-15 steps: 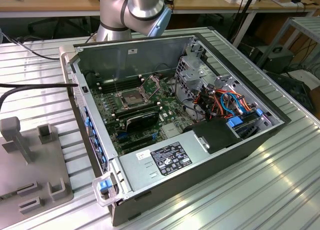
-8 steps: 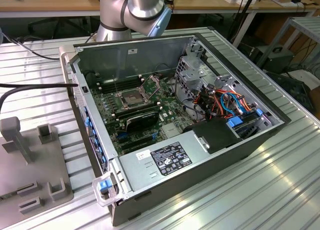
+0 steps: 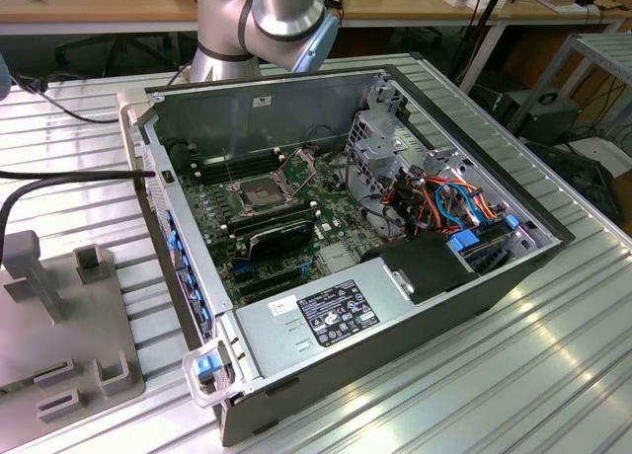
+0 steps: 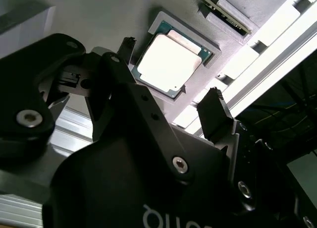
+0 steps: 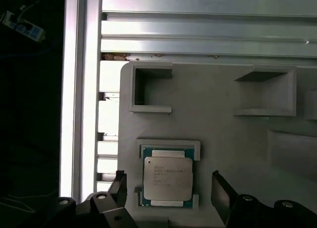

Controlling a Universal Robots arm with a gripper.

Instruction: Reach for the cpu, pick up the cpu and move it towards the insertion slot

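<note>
The cpu (image 5: 167, 181) is a small square chip with a pale metal face, lying flat in a shallow framed recess of a grey holder block (image 5: 223, 124). In both wrist views my gripper (image 5: 167, 174) hangs over it, open, one black finger (image 5: 119, 184) on each side and both clear of the chip. The second wrist view has the cpu (image 4: 168, 62) between the same spread fingers of the gripper (image 4: 172, 68). In the exterior view the insertion slot (image 3: 259, 192) sits on the motherboard inside the open computer case, its metal frame lifted.
The arm (image 3: 267, 15) rises behind the case (image 3: 494, 286). The case holds a power supply (image 3: 326, 316), drive cages and coloured cables (image 3: 444, 202). A grey fixture (image 3: 59, 316) stands at the exterior view's left on the ribbed metal table (image 3: 553, 375). Another part (image 4: 223, 10) lies in the holder block.
</note>
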